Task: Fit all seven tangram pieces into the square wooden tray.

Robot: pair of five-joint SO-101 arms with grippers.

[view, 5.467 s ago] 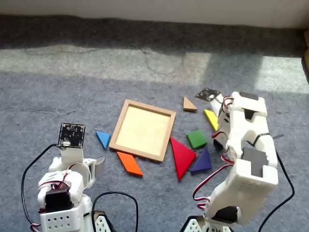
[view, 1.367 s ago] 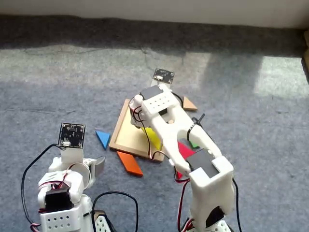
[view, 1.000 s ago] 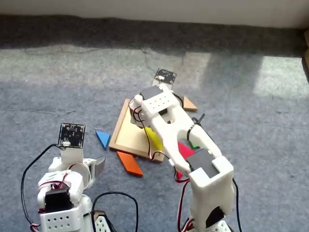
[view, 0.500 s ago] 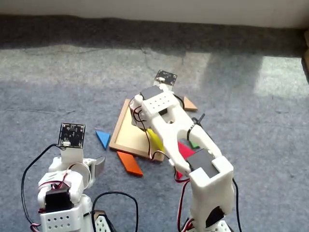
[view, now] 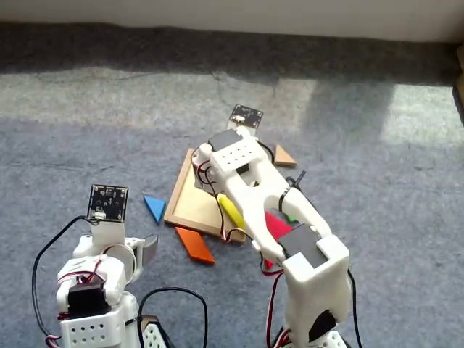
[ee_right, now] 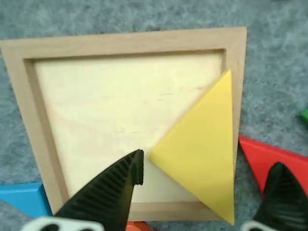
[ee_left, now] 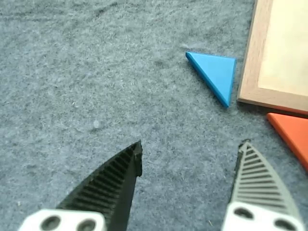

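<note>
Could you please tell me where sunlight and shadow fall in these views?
High view: a sunlit band crosses the far carpet, while the tray lies in shade; left wrist view: the blue triangle is evenly lit; right wrist view: no glare on the yellow triangle.

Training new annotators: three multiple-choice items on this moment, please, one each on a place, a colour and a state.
1. The yellow triangle lies: A) on the wooden tray B) off the tray C) on the orange piece
2. The triangle nearest the left gripper is: A) green B) blue C) purple
3. The left gripper is: A) open B) shut on a piece C) shut, empty
1 A, it rests partly on the tray's rim. 2 B, the blue triangle lies just ahead. 3 A, jaws wide apart.
</note>
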